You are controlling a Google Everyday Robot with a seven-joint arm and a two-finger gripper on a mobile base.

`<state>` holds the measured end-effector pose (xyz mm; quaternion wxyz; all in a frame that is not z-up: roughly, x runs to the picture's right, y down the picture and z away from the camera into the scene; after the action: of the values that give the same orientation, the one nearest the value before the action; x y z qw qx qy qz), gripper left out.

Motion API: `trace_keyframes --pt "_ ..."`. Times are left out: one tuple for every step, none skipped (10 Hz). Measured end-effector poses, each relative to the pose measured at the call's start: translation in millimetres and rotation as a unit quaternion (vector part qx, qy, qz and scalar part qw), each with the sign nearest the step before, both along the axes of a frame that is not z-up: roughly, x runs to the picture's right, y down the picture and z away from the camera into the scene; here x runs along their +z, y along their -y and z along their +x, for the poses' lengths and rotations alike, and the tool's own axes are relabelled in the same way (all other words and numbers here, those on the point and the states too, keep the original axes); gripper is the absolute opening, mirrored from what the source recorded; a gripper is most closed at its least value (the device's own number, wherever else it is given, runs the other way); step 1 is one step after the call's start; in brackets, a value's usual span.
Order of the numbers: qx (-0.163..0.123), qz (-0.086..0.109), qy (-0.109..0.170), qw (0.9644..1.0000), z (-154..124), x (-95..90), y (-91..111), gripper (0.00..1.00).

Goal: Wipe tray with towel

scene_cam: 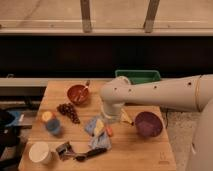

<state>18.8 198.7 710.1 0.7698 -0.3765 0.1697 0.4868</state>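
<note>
- Currently the job sits at step 1: getting hold of the towel (92,127), which lies crumpled on the counter (145,152) near its middle, not yet lifted.
- The hand (106,121) hangs at the end of the white arm well above the towel's right edge, its 2 fingers spread wide with nothing between them.
- The tray (138,76) stands at the counter's far edge, partly behind the arm and well apart from the towel; no wiping has begun.
- Clutter crowds the cloth: a long orange carrot just beside it, a dark utensil in front of it, and a purple bowl (148,123) to the right.
- Next, I judge, the hand should drop straight down, pinch a raised fold of cloth only, then lift clear before swinging back toward the tray.
</note>
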Motion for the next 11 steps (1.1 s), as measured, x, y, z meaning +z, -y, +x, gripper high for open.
trace_keyframes --pt "-0.009 -0.003 -0.007 0.9999 -7.8 3.1 -8.6 0.8" --pt "-0.02 -0.007 -0.013 0.9997 -18.8 7.9 -19.7 0.8" --pt "-0.027 -0.011 -0.016 0.9995 -26.8 13.3 -27.9 0.8" --pt "-0.031 -0.015 -0.02 0.9992 -28.6 16.1 -31.5 0.8" --pt "-0.035 -0.019 -0.021 0.999 -31.7 17.5 -34.1 0.8" --pt "-0.037 -0.026 -0.021 0.9988 -36.8 21.2 -38.1 0.8" --pt "-0.037 -0.029 -0.021 0.9987 -38.7 24.0 -39.6 0.8" --pt "-0.036 -0.035 -0.02 0.9985 -42.4 28.3 -42.3 0.8" --pt "-0.037 -0.042 -0.018 0.9983 -47.1 33.1 -45.8 0.8" --pt "-0.037 -0.047 -0.017 0.9981 -49.6 35.8 -48.7 0.8" --pt "-0.037 -0.057 -0.017 0.9976 -51.3 41.0 -55.2 0.8"
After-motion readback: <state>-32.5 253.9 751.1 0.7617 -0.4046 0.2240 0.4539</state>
